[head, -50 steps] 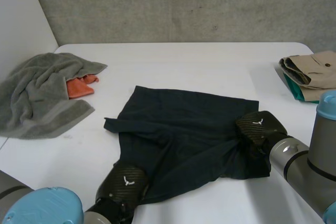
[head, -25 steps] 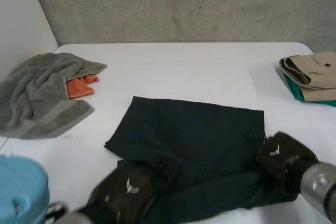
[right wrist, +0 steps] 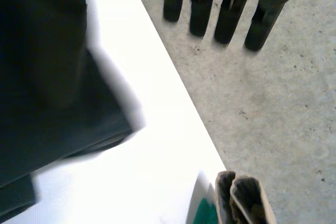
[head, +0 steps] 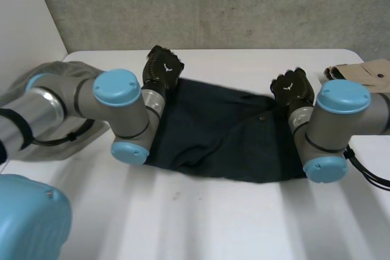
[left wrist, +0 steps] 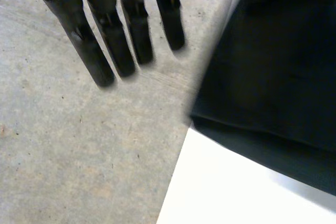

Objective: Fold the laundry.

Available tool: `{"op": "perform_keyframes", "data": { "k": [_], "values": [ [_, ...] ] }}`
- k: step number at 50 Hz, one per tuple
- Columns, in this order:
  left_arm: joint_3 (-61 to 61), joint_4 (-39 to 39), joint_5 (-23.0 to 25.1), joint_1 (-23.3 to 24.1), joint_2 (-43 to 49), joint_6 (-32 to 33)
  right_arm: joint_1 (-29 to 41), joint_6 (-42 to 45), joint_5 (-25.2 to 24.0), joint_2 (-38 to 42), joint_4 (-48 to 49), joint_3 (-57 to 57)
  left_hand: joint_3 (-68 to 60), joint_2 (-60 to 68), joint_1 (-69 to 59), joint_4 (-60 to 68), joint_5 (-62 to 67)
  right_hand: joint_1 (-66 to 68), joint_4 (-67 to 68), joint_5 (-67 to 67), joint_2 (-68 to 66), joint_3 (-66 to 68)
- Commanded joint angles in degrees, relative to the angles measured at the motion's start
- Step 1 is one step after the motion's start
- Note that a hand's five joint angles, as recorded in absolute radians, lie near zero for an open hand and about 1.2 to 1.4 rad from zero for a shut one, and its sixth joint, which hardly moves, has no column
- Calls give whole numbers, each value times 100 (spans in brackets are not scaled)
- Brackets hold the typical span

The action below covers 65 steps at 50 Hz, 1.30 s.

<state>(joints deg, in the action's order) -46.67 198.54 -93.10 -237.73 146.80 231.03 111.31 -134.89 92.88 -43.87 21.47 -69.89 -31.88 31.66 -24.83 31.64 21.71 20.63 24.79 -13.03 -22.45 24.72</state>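
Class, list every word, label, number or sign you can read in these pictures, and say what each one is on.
No words or numbers can be read anywhere.
Left hand: a small white emblem on its back, a sign without letters.
Right hand: the same mark on its back.

arms (head: 76,98) grey, light-blue caps (head: 116,86) | robot hands (head: 162,68) black, white emblem

Count, taken off the dark garment (head: 225,132) as landmark: one of these, on the one white table (head: 244,217).

We log two black hands. The left hand (head: 162,68) is at its far left corner and the right hand (head: 294,88) at its far right corner.

One grey towel (head: 58,70) lies to its left. To its right we count two more pieces: one folded tan garment (head: 359,71) and one teal cloth (right wrist: 206,214) just beside it.
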Motion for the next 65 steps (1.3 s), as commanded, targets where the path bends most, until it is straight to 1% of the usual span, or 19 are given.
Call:
{"op": "perform_keyframes", "data": {
  "k": [1, 6, 10, 16, 24, 28, 29, 30, 33, 36, 39, 44, 50, 51, 54, 56, 61, 62, 65],
  "values": [
    [9, 317, -68, 139, 165, -84, -21, -107, 37, 11, -11, 151, 2188, -2166, 1483, -2164, -2171, -1063, -1479, 1303, 1245, -1472],
    [-728, 300, -130, 192, -739, -260, -100, -617, -7, -1121, -371, -621, 2188, -2166, 1483, -2164, -2171, -1063, -1479, 1303, 1245, -1472],
    [-1783, 299, -112, 209, -1644, -734, -433, -941, -296, -2421, -1519, -1446, 2188, -2166, 1483, -2164, -2171, -1063, -1479, 1303, 1245, -1472],
    [-3128, 290, -33, 262, -2752, -1595, -540, -1382, -859, -2548, -2533, -2309, 2188, -2166, 1483, -2164, -2171, -1056, -1472, 1296, 1238, -1465],
    [-3736, 343, -24, 350, -3034, -1974, -821, -1514, -1466, -2477, -1761, -3031, 2188, -2166, 1483, -2164, -2171, -282, -697, 521, 463, -691],
    [-3736, 352, -33, 385, -2990, -1983, -812, -1496, -1387, -1977, -1392, -2961, 2188, -2166, 1483, -2164, -2171, 1847, 1431, -1607, -1665, 1438],
    [-3736, 352, -33, 385, -2982, -1991, -830, -1496, -1335, -1820, -1304, -2900, 2188, -2166, 1483, -2164, -2171, 4636, 4221, -4397, -4454, 4227],
    [-3736, 352, -42, 385, -2982, -1992, -839, -1496, -1282, -1801, -1277, -2873, 2188, -2166, 1483, -2164, -2171, 5924, 5508, -5684, -5742, 5515],
    [-3745, 343, -42, 385, -2990, -1992, -1022, -1488, -958, -1809, -1259, -2864, 2188, -2166, 1483, -2164, -2171, 5937, 5521, -5697, -5755, 5528],
    [-3762, 343, -51, 394, -3043, -1992, -1190, -1373, -755, -1993, -1181, -3030, 2188, -2166, 1483, -2164, -2171, 5937, 5521, -5697, -5755, 5528],
    [-3762, 343, -68, 394, -3096, -1992, -1410, -997, -710, -2678, -1031, -3338, 2188, -2166, 1483, -2164, -2171, 5937, 5521, -5697, -5755, 5528],
    [-3920, 317, -69, 394, -3438, -1992, -1796, 399, -675, -3320, -952, -3532, 2188, -2166, 1483, -2164, -2171, 5937, 5521, -5697, -5755, 5528],
    [-4166, 326, -60, 385, -3684, -2009, -1272, 789, -780, -3356, -505, -3295, 2188, -2166, 1483, -2164, -2171, 5937, 5521, -5697, -5755, 5528],
    [-4227, 335, -60, 385, -3719, -2009, -652, 850, -955, -3304, -190, -3216, 2188, -2166, 1483, -2164, -2171, 5937, 5521, -5697, -5755, 5528],
    [-4298, 335, -68, 385, -3737, -2009, 152, 912, -1324, -3120, 312, -3207, 2188, -2166, 1483, -2164, -2171, 5937, 5521, -5697, -5755, 5528],
    [-4351, 335, -95, 376, -3746, -2009, 890, 1087, -1903, -2716, 734, -3312, 2188, -2166, 1483, -2164, -2171, 5937, 5521, -5697, -5755, 5528],
    [-4492, 343, -104, 341, -3816, -2009, 1402, 1868, -2906, -2021, 894, -3584, 2188, -2166, 1483, -2164, -2171, 5937, 5521, -5697, -5755, 5528],
    [-4500, 343, -95, 332, -3825, -2009, 1402, 2157, -3108, -1924, 807, -3628, 2188, -2166, 1483, -2164, -2171, 5043, 4628, -4804, -4862, 4634],
    [-4492, 352, -104, 324, -3834, -2018, 1385, 2397, -3171, -1950, 666, -3637, 2188, -2166, 1483, -2164, -2171, -1063, -1479, 1303, 1245, -1472]
  ]
}}
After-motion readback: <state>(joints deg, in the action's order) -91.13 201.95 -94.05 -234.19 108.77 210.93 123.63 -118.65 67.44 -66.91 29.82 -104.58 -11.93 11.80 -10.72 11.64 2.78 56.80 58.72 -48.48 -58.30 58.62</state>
